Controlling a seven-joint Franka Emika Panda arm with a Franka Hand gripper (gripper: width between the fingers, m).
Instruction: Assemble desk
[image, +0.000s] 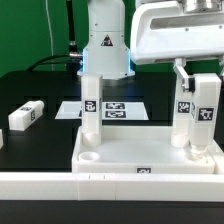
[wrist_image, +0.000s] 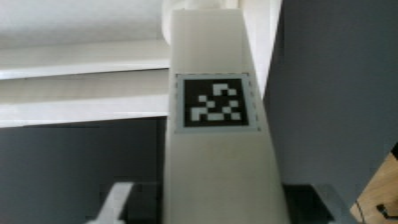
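Note:
The white desk slab (image: 110, 172) with its raised rim lies at the front. Three white tagged legs stand upright on it: one at the exterior view's left (image: 91, 112), one at the back right (image: 183, 118) and one at the right (image: 206, 115). My gripper (image: 202, 92) comes down over the right leg. In the wrist view that leg (wrist_image: 217, 100) fills the space between my fingers (wrist_image: 119, 205), which sit against its two sides, so the gripper (wrist_image: 217, 208) looks shut on it. A fourth leg (image: 25, 115) lies loose on the table to the left.
The marker board (image: 120, 108) lies flat behind the slab. The robot's base (image: 105, 50) stands behind it. A green backdrop and cables are at the back. The dark table shows on both sides of the slab.

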